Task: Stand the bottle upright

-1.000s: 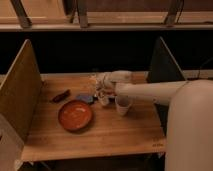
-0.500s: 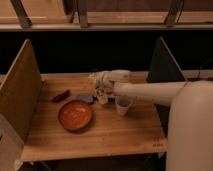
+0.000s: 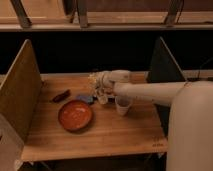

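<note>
Gripper (image 3: pixel 98 85) over table (image 3: pixel 100 132) behind orange plate (image 3: pixel 75 115), seemingly at bottle (image 3: pixel 102 97), finger state indiscernible, cup (image 3: pixel 122 105) beside.

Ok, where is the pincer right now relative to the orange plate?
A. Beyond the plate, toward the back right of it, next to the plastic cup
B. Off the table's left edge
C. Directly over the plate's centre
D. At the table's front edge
A: the pincer sits past the orange plate, up and right of it, with the plastic cup just to its right.
</note>
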Action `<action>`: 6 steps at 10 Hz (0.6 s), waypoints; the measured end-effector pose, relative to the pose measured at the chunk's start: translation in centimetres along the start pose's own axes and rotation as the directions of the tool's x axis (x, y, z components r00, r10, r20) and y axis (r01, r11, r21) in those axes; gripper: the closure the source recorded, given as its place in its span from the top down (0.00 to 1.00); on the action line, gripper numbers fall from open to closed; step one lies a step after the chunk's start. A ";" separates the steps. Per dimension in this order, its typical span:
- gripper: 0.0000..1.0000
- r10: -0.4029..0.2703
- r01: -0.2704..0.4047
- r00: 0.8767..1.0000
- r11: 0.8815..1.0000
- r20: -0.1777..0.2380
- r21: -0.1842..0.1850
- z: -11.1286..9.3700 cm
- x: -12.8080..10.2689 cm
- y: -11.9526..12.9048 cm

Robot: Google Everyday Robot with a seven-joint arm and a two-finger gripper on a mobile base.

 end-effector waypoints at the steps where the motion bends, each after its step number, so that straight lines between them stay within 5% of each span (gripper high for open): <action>1: 0.00 0.014 -0.014 1.000 1.000 0.010 -0.020 0.5 0.0 0.8; 4: 0.00 0.044 -0.042 0.999 0.996 0.026 -0.081 1.9 0.2 3.4; 6: 0.00 0.045 -0.043 0.999 0.996 0.027 -0.080 1.9 0.2 3.3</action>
